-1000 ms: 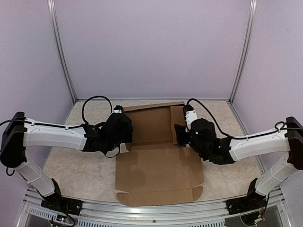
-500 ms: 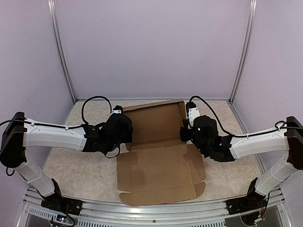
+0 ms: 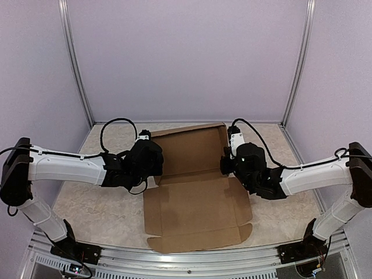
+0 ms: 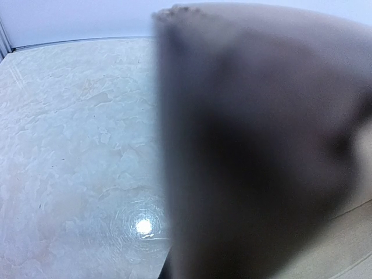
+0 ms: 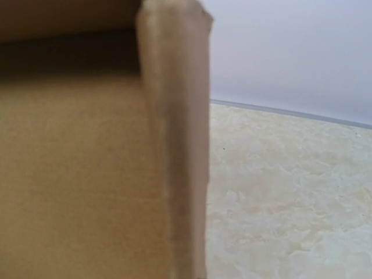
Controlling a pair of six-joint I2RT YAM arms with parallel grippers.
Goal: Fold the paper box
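The paper box (image 3: 197, 206) is a brown cardboard sheet lying in the middle of the table. Its near panel is flat and its far panel (image 3: 189, 150) has both side flaps standing up. My left gripper (image 3: 157, 165) is against the far panel's left flap and my right gripper (image 3: 226, 165) is against the right flap. The fingers of both are hidden. In the left wrist view a dark, blurred flap (image 4: 261, 151) fills the right side. In the right wrist view the upright flap's edge (image 5: 181, 145) runs down the middle, with the panel (image 5: 75, 174) to its left.
The pale marbled tabletop (image 3: 110, 203) surrounds the sheet and shows in both wrist views (image 4: 75, 145) (image 5: 290, 197). Lilac walls and two metal corner posts (image 3: 75, 64) close the back. A metal rail (image 3: 186, 261) runs along the near edge.
The far panel's right flap has gone from leaning inward to standing upright, my right gripper moving outward with it. The sheet shifted slightly right. The left arm has not moved.
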